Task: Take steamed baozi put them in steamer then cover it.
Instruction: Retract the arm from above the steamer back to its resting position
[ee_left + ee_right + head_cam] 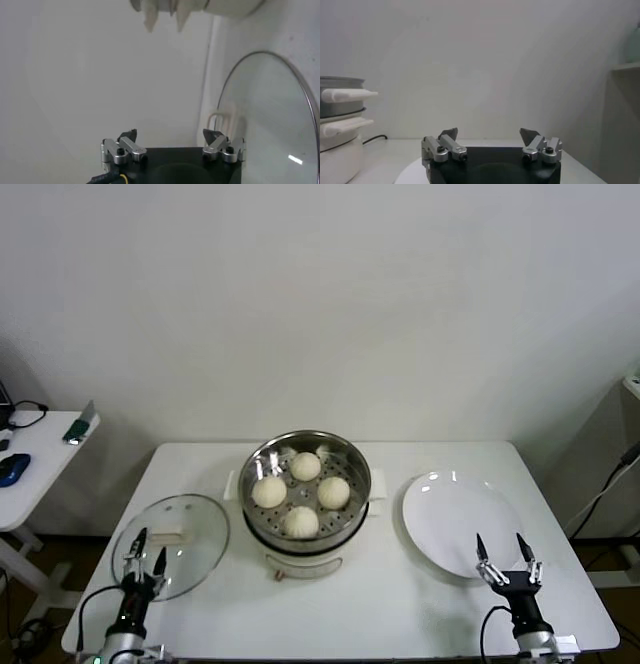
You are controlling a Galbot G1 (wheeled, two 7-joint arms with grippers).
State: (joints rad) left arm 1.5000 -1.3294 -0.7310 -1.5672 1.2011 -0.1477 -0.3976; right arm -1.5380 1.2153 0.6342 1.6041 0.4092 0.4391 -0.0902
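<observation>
Steel steamer [305, 484] holds 4 pleated round baozi [300, 521]; glass cover [178, 542] lies beside; both grippers' fingers [139, 541] [481, 548] spread open.

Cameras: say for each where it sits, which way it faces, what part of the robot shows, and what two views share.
Head view: high on the robot, looking forward and down at the table; steamer with four baozi, cover, plate; left claw and right claw show, open.
Left wrist view: behind the left claw, facing the cover.
Right wrist view: behind the right claw, facing the wall; steamer at the edge.
Shared: cover in head and left wrist views.
</observation>
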